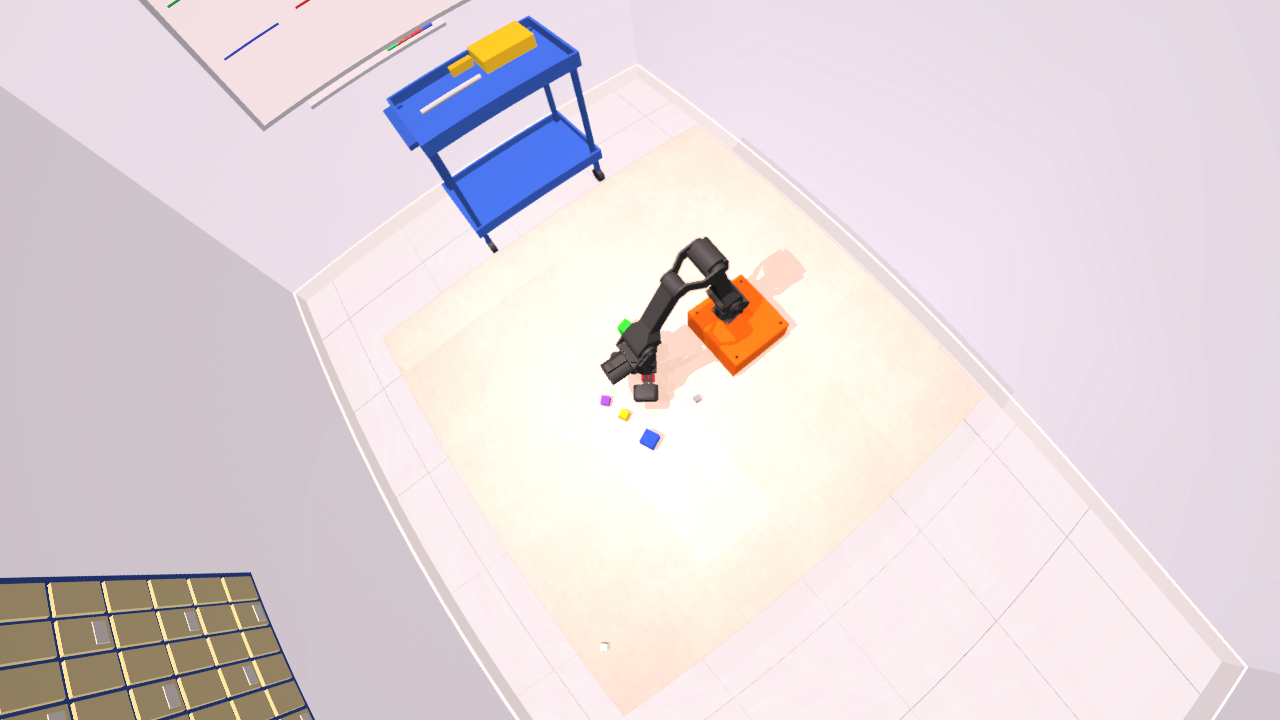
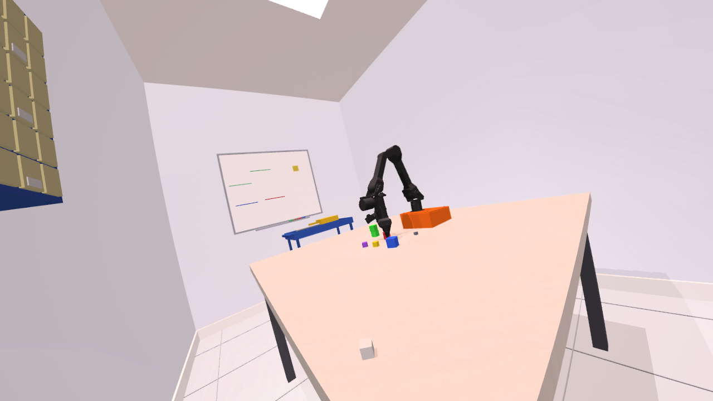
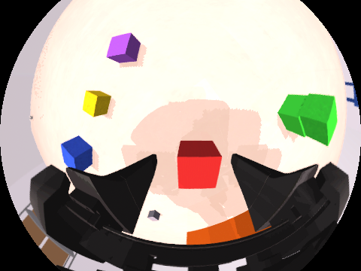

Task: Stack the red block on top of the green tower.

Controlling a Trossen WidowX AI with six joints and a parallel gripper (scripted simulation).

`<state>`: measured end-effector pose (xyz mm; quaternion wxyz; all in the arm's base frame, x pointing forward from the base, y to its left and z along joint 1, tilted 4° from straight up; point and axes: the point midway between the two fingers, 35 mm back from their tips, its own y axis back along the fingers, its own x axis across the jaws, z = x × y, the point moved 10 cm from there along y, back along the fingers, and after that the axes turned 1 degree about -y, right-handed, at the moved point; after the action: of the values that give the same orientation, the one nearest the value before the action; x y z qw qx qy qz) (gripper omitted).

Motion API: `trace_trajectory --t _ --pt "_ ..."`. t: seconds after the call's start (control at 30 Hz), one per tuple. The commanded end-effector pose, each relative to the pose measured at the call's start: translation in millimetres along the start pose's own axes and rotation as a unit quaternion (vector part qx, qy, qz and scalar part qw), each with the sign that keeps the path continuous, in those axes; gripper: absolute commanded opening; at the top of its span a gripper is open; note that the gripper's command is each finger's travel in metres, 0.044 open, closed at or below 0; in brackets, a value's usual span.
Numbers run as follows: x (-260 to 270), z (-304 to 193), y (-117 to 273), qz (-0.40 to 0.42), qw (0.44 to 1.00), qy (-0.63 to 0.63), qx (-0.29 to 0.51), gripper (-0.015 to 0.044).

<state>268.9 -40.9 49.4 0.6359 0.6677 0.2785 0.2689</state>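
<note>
– Where's the red block (image 3: 198, 164)?

– On the worktop (image 2: 448, 279), between my claw (image 3: 195, 186) fingers, gaps on both sides. It's a cube, no long axis; one face squarely towards the wrist camera.

– Claw?

– Spread, pinching nothing. The green tower (image 3: 310, 117) stands to its right, well apart from the block
</note>
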Motion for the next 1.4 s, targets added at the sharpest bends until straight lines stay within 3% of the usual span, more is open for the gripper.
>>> trace_trajectory --t 0.0,0.2,0.5,0.63,1.37 --pt "-1 0 0 -0.004 1.000 0.001 0.000 0.0309" --pt "-1 0 0 -0.004 1.000 0.001 0.000 0.0151" --pt "-1 0 0 -0.004 1.000 0.001 0.000 0.0091" --pt "0 0 8 -0.004 1.000 0.001 0.000 0.0000" --pt "2 0 115 -0.004 1.000 0.001 0.000 0.0000"
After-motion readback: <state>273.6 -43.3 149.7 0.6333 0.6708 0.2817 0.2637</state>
